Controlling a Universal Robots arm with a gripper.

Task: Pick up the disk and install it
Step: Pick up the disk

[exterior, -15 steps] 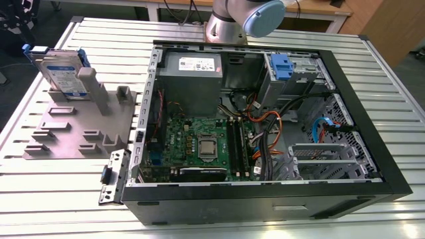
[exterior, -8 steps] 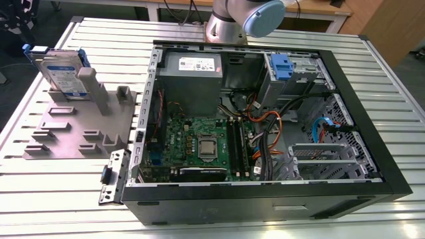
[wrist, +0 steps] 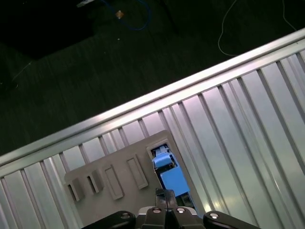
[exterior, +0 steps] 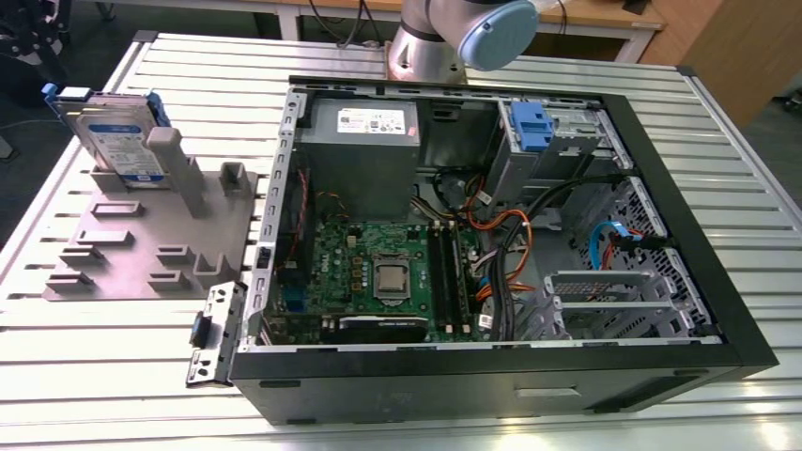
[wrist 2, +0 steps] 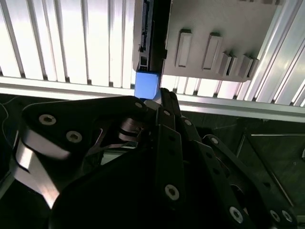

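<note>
- While the hand (wrist: 164,194) hangs above the grey fixture (exterior: 126,254), I read its fingers as pressed together with nothing between them. Its own black linkage crowds the second wrist view, so I say that with some caution.
- My target, the disk (exterior: 115,132), stands on edge in a slot at the fixture's far corner. Its label face is turned outward, a blue bracket runs around its edges, and nothing is touching it.
- From the hand, I judge the disk lies below and just ahead. In the first wrist view its thin top edge runs as a narrow, blue-capped strip from the fixture's slot toward the fingertips, so the long edge is in line with the hand, not across it.
- Beside the fixture, on the exterior view's right, the open computer case (exterior: 701,310) lies on the ribbed counter (exterior: 113,376). The disk is outside it, not yet installed.
</note>
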